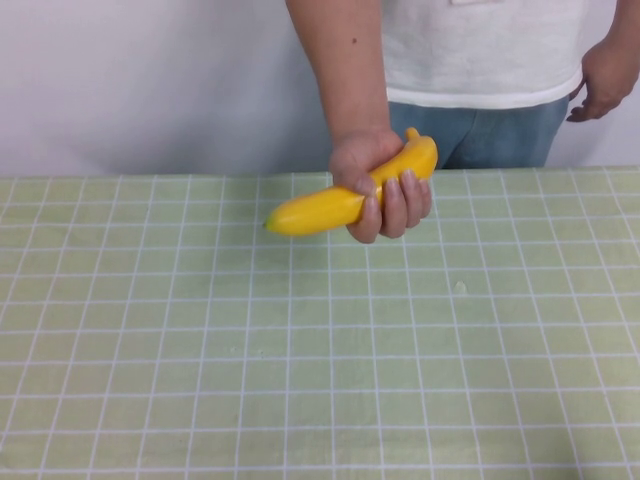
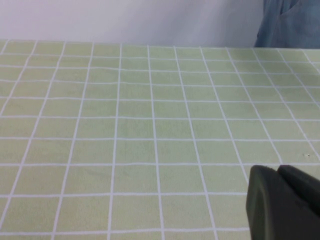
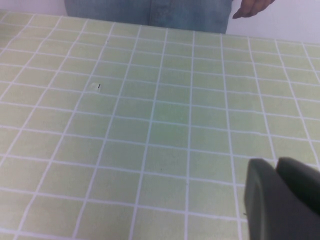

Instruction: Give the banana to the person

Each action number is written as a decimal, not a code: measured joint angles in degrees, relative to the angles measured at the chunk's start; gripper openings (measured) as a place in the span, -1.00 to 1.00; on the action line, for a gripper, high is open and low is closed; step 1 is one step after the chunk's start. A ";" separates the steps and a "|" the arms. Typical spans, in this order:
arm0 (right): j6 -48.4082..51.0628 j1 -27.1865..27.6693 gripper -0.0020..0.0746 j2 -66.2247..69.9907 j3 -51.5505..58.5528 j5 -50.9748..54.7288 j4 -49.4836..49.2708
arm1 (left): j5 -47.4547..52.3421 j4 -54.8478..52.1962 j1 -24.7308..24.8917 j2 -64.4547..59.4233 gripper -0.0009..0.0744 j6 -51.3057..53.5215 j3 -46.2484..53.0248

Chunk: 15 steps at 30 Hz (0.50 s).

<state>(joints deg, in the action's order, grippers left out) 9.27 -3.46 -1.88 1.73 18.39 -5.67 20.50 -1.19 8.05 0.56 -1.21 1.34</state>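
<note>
Banana [image 1: 345, 197] lies nearly level in the person's hand [image 1: 380, 185] — tip toward my left. My left gripper [image 2: 282, 205] and right gripper [image 3: 282, 200] hang over the checkered cloth [image 1: 300, 380] — both are shut, empty.

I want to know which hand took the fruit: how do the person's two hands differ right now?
The person's hand over the table is curled around the banana, fingers wrapped over its middle; the person's other hand holds nothing. The first reaches forward above the checked tablecloth; the other hangs beside the hip. Both forearms are bare. Left gripper and right gripper show only in their own wrist views, above the cloth.
</note>
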 joint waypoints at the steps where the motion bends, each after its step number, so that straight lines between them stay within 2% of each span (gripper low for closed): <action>1: 0.00 0.00 -0.97 0.00 0.00 0.00 0.00 | 0.00 -0.23 0.00 0.07 -0.99 0.00 0.00; 15: 0.00 0.00 -0.97 0.00 0.00 0.00 0.00 | 0.06 -0.60 0.00 0.13 -0.99 -0.08 0.00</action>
<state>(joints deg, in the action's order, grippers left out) 9.27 -3.46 -1.88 1.73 18.39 -5.67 20.56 -1.79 8.05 0.69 -1.30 1.34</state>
